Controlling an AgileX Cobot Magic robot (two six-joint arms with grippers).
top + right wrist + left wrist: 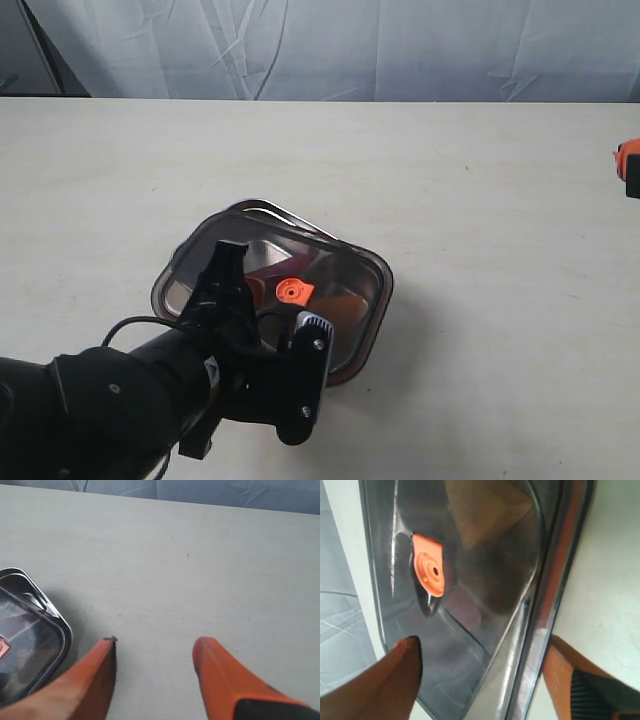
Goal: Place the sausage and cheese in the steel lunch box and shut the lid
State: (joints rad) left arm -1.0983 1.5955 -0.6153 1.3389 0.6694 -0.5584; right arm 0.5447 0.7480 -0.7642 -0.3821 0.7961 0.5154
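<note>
The steel lunch box (262, 207) sits mid-table with the dark tinted lid (345, 262) lying on it, its orange valve (292, 291) facing up. Through the lid a wedge shape, the cheese (487, 515), shows dimly. A reddish patch beside it may be the sausage (264, 284). My left gripper (482, 645) is open, its jaws straddling the lid's near rim, one finger (395, 680) over the lid and the other (565, 672) outside above the table. The right gripper (156, 642) hangs open over bare table, to the right of the box's corner (52, 617).
The left arm (130, 400) reaches in from the near left and covers the box's near edge. Only an orange tip of the right gripper (628, 168) shows at the right border. A wrinkled blue-grey cloth (400, 45) hangs behind the table's far edge.
</note>
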